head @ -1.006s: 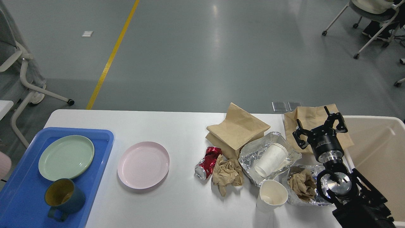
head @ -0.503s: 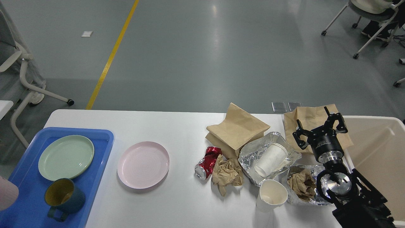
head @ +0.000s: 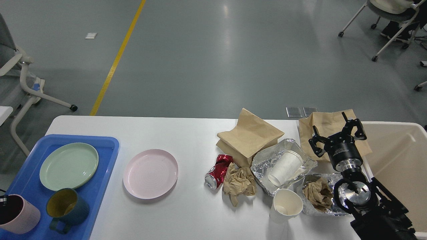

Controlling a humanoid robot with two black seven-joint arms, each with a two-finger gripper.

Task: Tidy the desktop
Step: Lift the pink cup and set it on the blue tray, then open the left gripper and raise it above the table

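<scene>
Above the desktop (head: 186, 133), right claw (head: 337, 135) open, empty

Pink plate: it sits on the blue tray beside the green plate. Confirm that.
Not quite. In the head view the pink plate lies on the bare desktop, right of the blue tray. Only the green plate is on the tray.
</scene>
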